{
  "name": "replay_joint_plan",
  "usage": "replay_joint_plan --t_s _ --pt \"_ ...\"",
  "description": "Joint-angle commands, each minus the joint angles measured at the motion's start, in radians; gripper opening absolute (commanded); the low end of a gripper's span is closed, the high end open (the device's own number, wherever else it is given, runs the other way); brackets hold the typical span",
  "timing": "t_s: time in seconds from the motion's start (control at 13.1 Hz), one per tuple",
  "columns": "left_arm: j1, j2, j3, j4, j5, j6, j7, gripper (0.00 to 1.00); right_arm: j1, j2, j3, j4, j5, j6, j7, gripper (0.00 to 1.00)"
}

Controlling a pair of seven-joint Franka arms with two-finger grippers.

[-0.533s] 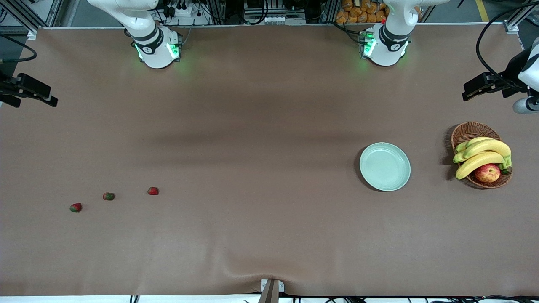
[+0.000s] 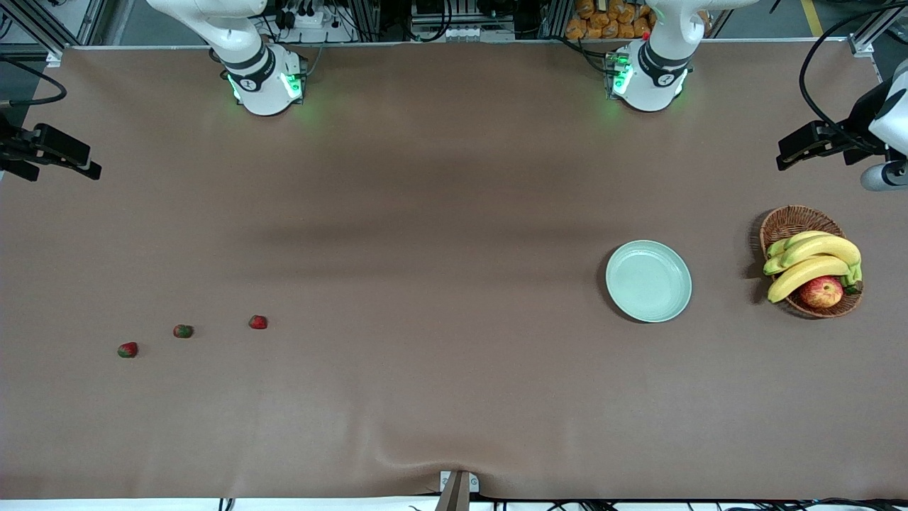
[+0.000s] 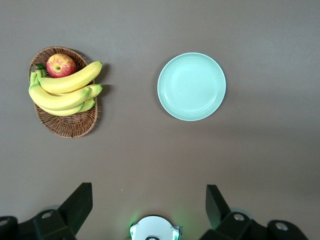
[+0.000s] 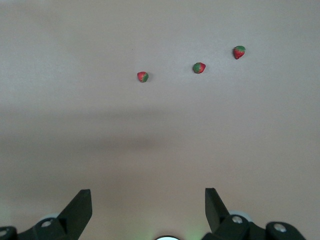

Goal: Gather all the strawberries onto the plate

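Three strawberries lie in a row toward the right arm's end of the table: one (image 2: 128, 349), one (image 2: 183, 331) and one (image 2: 258, 322). The right wrist view shows all three (image 4: 143, 76), (image 4: 199, 67), (image 4: 239, 51). The pale green plate (image 2: 648, 280) lies empty toward the left arm's end and also shows in the left wrist view (image 3: 191, 86). My right gripper (image 4: 148, 200) is open and empty, high over the table near the strawberries' end (image 2: 50, 152). My left gripper (image 3: 149, 200) is open and empty, high over the table near the plate's end (image 2: 816, 145).
A brown wicker basket (image 2: 787, 216) with bananas (image 2: 812, 259) and a red-yellow apple (image 2: 821, 291) stands beside the plate, closer to the left arm's end of the table. It also shows in the left wrist view (image 3: 70, 127). A brown cloth covers the table.
Both grippers have shifted very slightly. The strawberries, plate and basket lie as before.
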Motion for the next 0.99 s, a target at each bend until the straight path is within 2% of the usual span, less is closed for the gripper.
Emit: replay_joint_plan --t_s 0.0,0.15,0.38,0.53,0.76,0.91 --pt "0.007 0.027 -0.006 0.014 0.006 0.021 0.011 1.0 0.0 -0.002 -0.001 0.003 -0.002 -0.009 -0.008 1.0" --pt "0.007 0.039 -0.006 -0.03 0.003 0.095 -0.005 1.0 -0.001 0.013 -0.001 0.001 0.003 -0.004 -0.054 1.0" --pt "0.009 0.033 -0.009 -0.205 -0.018 0.262 0.007 1.0 -0.001 0.067 -0.001 0.003 0.008 0.026 -0.065 1.0" --pt "0.006 0.039 -0.009 -0.298 -0.021 0.361 0.012 1.0 -0.001 0.131 -0.001 0.003 0.003 0.094 -0.065 1.0" --pt "0.012 0.041 -0.009 -0.484 -0.021 0.58 0.012 1.0 0.013 0.232 -0.001 0.004 -0.002 0.2 -0.067 1.0" --pt "0.01 0.048 -0.007 -0.572 -0.021 0.693 0.004 1.0 0.013 0.269 -0.001 0.004 0.009 0.266 -0.067 1.0"
